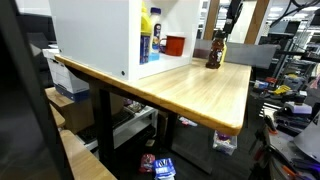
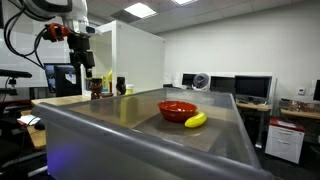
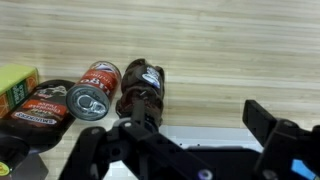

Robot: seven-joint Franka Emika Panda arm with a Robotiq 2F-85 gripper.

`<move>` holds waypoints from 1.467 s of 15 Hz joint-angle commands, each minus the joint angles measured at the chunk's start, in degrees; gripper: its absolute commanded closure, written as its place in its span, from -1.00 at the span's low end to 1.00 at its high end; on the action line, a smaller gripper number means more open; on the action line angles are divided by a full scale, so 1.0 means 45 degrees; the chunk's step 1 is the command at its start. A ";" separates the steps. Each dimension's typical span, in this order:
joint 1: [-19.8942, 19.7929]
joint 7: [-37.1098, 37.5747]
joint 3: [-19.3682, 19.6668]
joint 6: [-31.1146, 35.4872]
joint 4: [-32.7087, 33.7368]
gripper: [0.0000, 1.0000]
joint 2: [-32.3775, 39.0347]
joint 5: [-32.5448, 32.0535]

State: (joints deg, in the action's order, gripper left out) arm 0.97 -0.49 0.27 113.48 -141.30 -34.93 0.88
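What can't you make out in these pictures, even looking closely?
- Wrist view: the labels on the can and the brown bottle are blurred.
- Wrist view: the yellow box is cut off by the left edge.
- Exterior view: labels on things shelved in the white cabinet are too small to read.

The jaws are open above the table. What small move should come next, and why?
Probably shift sideways over the dark bottle: in the wrist view it sits off-centre from the open jaws, close beside a can, so lowering now might miss.
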 commanded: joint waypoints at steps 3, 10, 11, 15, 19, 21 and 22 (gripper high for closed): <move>0.0179 0.0769 -0.0636 0.1099 -0.0323 -1.00 -0.0168 0.0176; 0.0568 0.2442 -0.1831 0.2616 -0.0287 -1.00 0.0170 0.0395; 0.0635 0.2560 -0.1861 0.2926 -0.0290 -1.00 0.0251 0.0518; 0.0901 0.2399 -0.1601 0.4676 -0.0261 -1.00 0.0839 0.1258; 0.0992 0.2070 -0.1481 0.6348 -0.0212 -1.00 0.1242 0.1513; 0.1266 0.1583 -0.1429 0.7063 -0.0270 -1.00 0.1360 0.1535; 0.1347 0.1482 -0.1465 0.7339 -0.0310 -1.00 0.1365 0.1457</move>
State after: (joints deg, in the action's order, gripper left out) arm 4.95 9.48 -6.97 142.03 -142.13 -29.50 6.29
